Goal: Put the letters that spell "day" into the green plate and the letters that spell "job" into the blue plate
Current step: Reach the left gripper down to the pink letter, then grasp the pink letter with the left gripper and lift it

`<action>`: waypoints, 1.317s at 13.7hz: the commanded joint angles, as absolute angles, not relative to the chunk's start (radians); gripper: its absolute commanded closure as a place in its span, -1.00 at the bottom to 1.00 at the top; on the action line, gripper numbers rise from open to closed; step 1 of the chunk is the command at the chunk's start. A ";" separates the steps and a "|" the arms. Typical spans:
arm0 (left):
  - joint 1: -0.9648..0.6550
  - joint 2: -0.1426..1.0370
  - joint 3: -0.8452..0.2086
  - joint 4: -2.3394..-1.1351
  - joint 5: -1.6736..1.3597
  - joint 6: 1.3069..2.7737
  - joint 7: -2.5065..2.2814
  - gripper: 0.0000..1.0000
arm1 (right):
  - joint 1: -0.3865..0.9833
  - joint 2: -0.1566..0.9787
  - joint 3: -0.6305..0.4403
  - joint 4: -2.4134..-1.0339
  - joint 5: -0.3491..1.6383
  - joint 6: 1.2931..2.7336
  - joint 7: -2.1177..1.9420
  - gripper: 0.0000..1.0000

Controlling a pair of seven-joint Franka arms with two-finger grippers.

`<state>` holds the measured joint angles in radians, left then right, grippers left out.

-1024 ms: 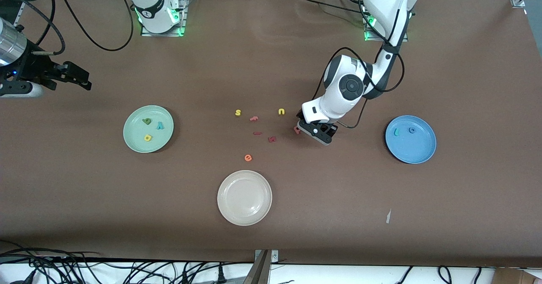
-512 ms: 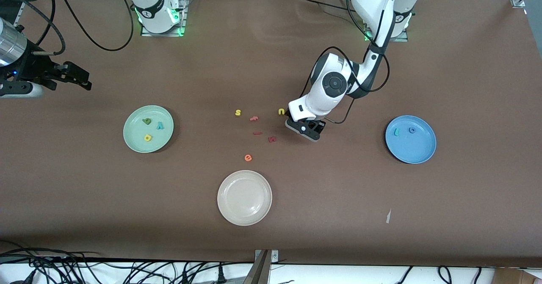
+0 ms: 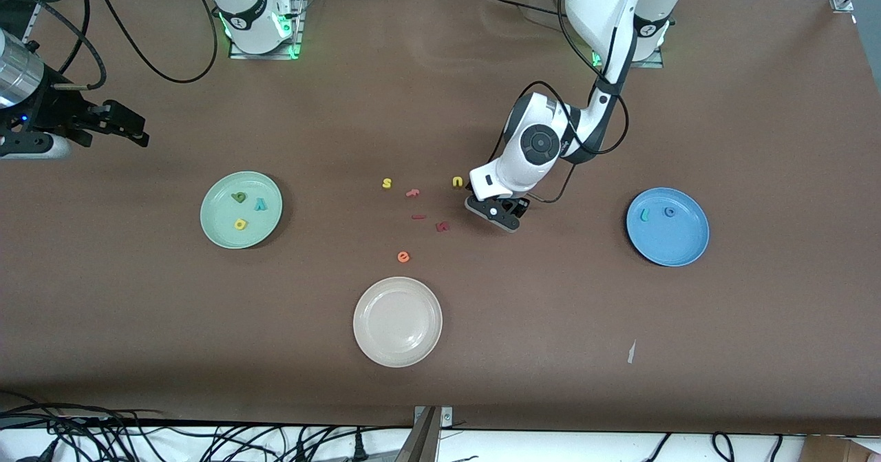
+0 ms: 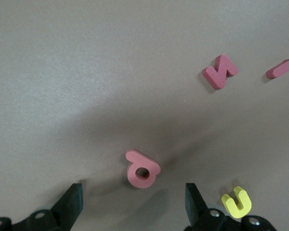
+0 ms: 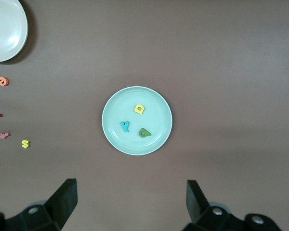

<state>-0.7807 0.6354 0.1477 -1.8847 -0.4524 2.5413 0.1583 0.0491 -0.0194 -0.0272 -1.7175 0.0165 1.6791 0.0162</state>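
Pink b [image 4: 142,169] on the table between the spread, empty fingers of the left gripper [image 4: 132,198]; right gripper [image 5: 130,199] waits, fingers apart, empty.

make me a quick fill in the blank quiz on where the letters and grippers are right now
1. The green plate holds ____ letters.
2. The blue plate holds the teal j and the blue ____.
3. The left gripper, fingers open, is over the pinkish-red ____.
4. The right gripper waits with open fingers, holding ____.

Missing words: three; o; b; nothing
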 commanded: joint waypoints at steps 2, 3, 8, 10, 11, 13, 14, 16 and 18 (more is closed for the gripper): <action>-0.796 0.658 0.156 -1.858 -0.459 2.539 0.156 -0.89 | 0.041 -0.018 -0.023 -1.712 0.015 1.678 -0.003 -1.00; -0.796 0.675 0.155 -1.823 -0.459 2.539 0.156 -0.89 | 0.041 -0.018 -0.023 -1.712 0.015 1.678 -0.003 -1.00; -0.796 0.695 0.156 -1.799 -0.459 2.540 0.161 -0.89 | 0.041 -0.018 -0.023 -1.712 0.015 1.675 -0.005 -1.00; -0.792 0.695 0.156 -1.799 -0.446 2.540 0.169 -0.84 | 0.041 -0.018 -0.023 -1.712 0.015 1.675 -0.005 -1.00; -0.792 0.695 0.156 -1.799 -0.445 2.540 0.170 -0.67 | 0.041 -0.018 -0.023 -1.712 0.015 1.675 -0.005 -1.00; -0.790 0.695 0.156 -1.799 -0.443 2.540 0.170 -0.49 | 0.041 -0.018 -0.023 -1.712 0.015 1.675 -0.005 -1.00; -0.790 0.696 0.156 -1.799 -0.443 2.540 0.170 -0.30 | 0.041 -0.020 -0.023 -1.712 0.015 1.675 -0.005 -1.00; -0.790 0.696 0.156 -1.799 -0.404 2.540 0.170 -0.08 | 0.041 -0.018 -0.023 -1.712 0.015 1.675 -0.005 -1.00; -0.790 0.696 0.156 -1.799 -0.354 2.540 0.167 -0.08 | 0.041 -0.020 -0.023 -1.712 0.015 1.675 -0.005 -1.00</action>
